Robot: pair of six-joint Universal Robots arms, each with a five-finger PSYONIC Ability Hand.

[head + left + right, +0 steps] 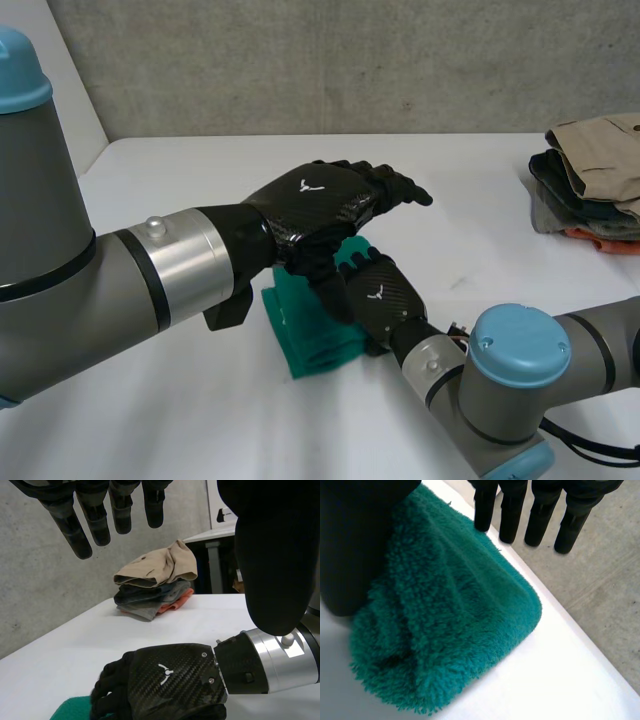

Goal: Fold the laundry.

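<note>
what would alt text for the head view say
A folded teal towel lies on a white table, with the robot's right hand at its right side and the left hand, fingers straight, held above both. A pile of folded clothes sits at the table's far right edge.

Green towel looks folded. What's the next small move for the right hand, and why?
Probably curl the right hand round the green towel to grip it. The towel already lies folded in a compact bundle, the hand rests on it with straight fingers, the left hand hovers open above, and the stack of folded clothes sits further right, a likely place for it.
</note>
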